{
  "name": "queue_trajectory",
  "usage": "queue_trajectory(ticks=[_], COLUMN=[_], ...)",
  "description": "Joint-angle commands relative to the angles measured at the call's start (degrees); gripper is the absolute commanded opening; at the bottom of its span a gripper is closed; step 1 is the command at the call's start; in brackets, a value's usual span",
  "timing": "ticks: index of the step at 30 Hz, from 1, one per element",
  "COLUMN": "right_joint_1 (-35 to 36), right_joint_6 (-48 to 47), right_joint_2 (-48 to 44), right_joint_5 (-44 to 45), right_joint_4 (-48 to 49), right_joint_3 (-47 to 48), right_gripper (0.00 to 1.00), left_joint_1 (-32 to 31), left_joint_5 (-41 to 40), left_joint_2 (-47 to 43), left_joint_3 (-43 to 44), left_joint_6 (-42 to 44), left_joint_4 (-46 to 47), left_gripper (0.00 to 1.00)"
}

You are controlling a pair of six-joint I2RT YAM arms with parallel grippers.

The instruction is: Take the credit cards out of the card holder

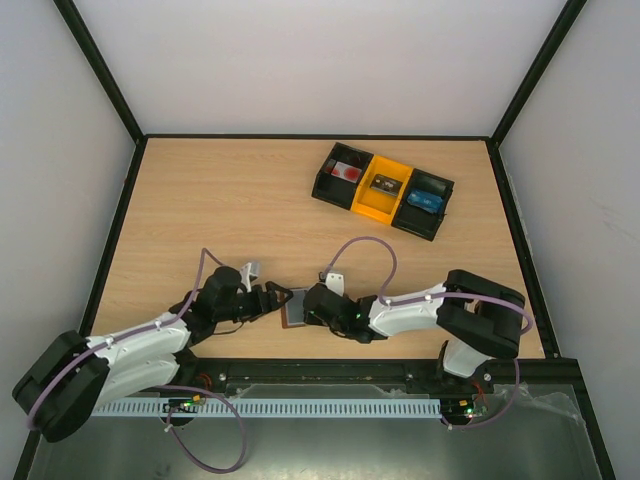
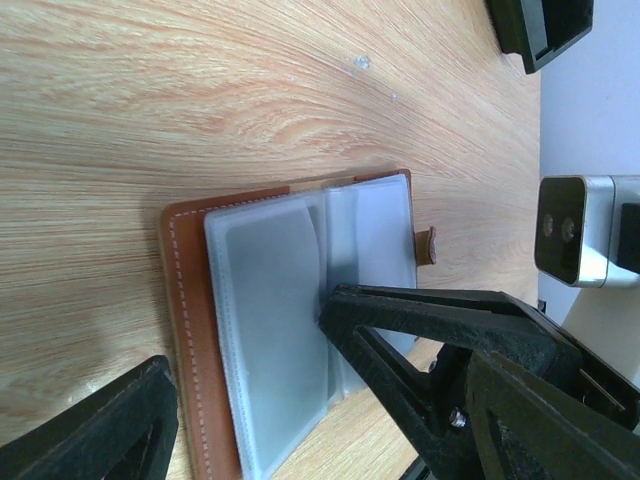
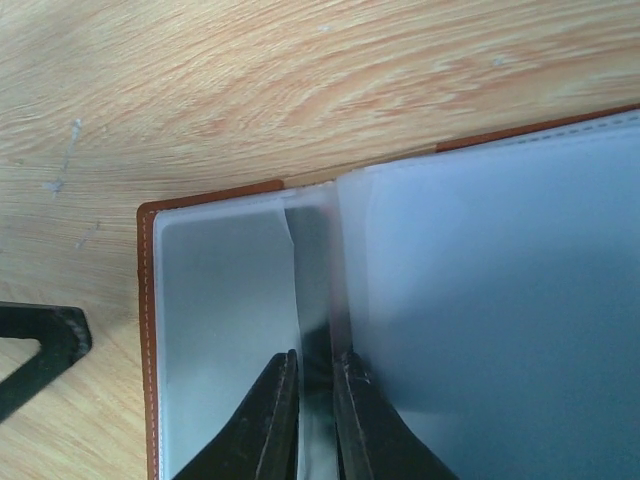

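Card holder [image 2: 268, 330] open, right gripper [image 3: 315, 365] jaws nipping its fold, sleeve [image 3: 480, 330] contents unclear

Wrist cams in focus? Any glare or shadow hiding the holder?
Left wrist: holder sharp, sleeves cloudy, no glare; left finger blurred. Right wrist: very close, holder hazy, dark shadow at its fold. Top external: even light, holder tiny.

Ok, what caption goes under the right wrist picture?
Right gripper nearly closed at the middle fold of the open brown card holder.
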Motion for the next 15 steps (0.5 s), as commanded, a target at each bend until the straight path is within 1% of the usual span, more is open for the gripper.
queue_trajectory(ticks=[1, 6, 9, 15], right_joint_1=[0.4, 0.3, 0.3, 0.4], right_joint_6=[-2.1, -4.3, -5.5, -6.1], right_joint_2=[-2.7, -4.0, -2.8, 0.0], right_joint_5=[3.2, 4.7, 4.6, 5.0], right_joint_4=[-8.7, -10.9, -10.7, -10.5], right_joint_3=[1.4, 3.0, 3.2, 2.9], right_gripper=[0.12, 0.15, 0.17, 0.18], left_joint_1=[0.6, 0.7, 0.7, 0.8], left_joint_5=[-0.3, 0.0, 0.3, 0.6], left_joint_2=[-1.3, -2.0, -2.2, -3.1], left_joint_3=[-0.5, -0.8, -0.8, -0.9], left_joint_6=[0.1, -0.1, 0.0, -0.7], left_joint_4=[-1.9, -1.7, -2.0, -2.1], left_gripper=[0.80, 0.80, 0.81, 0.81])
